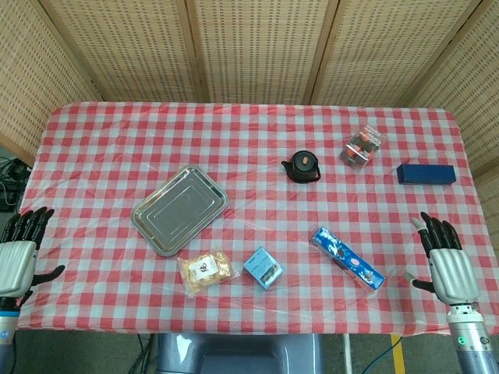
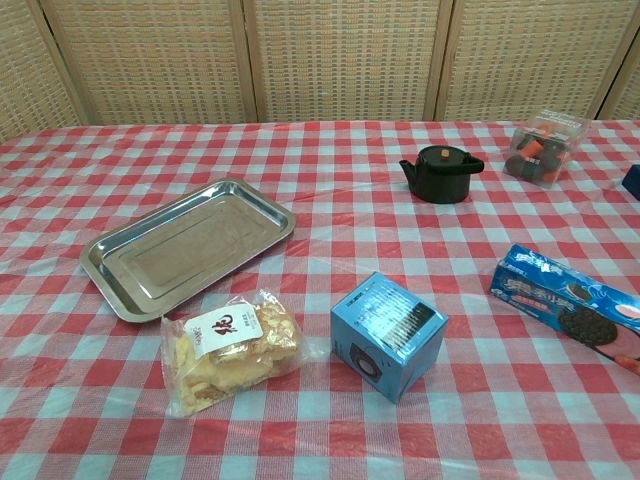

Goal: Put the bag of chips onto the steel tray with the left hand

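A clear bag of chips [image 1: 205, 269] [image 2: 232, 348] with a white label lies on the checked cloth, just in front of the steel tray [image 1: 179, 209] [image 2: 188, 246]. The tray holds nothing. My left hand [image 1: 19, 253] hovers at the table's left front edge, fingers spread, holding nothing, well left of the bag. My right hand [image 1: 446, 260] is at the right front edge, also spread with nothing in it. Neither hand shows in the chest view.
A small blue box [image 1: 263, 267] [image 2: 388, 334] sits right of the chips. A blue cookie pack [image 1: 348, 258] [image 2: 566, 306], a black teapot [image 1: 302, 167] [image 2: 441, 173], a clear packet of snacks [image 1: 362, 147] [image 2: 540, 147] and a dark blue box [image 1: 426, 174] lie to the right.
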